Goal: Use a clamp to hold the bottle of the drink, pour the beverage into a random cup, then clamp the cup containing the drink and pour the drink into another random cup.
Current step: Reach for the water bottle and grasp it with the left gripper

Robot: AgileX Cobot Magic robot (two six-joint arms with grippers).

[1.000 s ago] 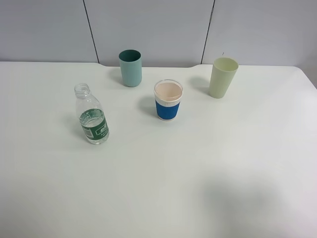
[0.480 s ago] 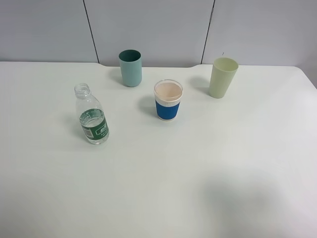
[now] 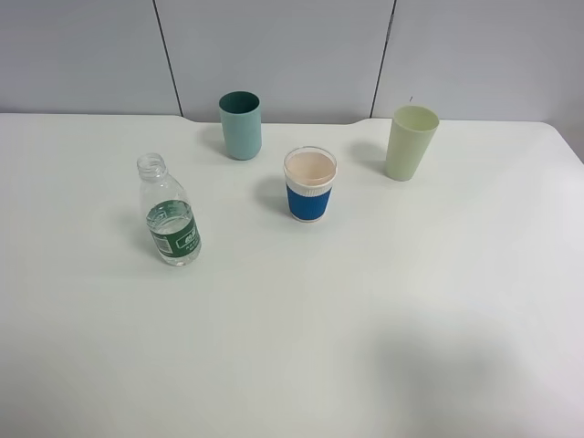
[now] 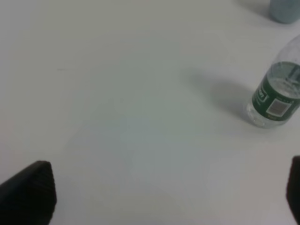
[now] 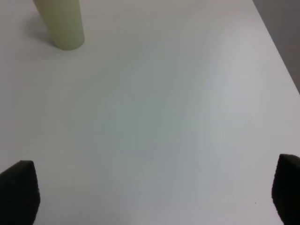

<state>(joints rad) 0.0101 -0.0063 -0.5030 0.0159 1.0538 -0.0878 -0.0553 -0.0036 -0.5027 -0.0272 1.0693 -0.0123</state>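
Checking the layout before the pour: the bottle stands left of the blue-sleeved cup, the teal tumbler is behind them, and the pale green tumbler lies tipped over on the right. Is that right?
Not quite: the pale green tumbler stands upright on the right, as the exterior high view shows. The rest holds.

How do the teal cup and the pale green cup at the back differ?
The teal tumbler has straight sides; the pale green tumbler narrows toward its base. The teal tumbler stands left of centre, the pale green tumbler to the right. Both are plain, upright and open-topped on the white table.
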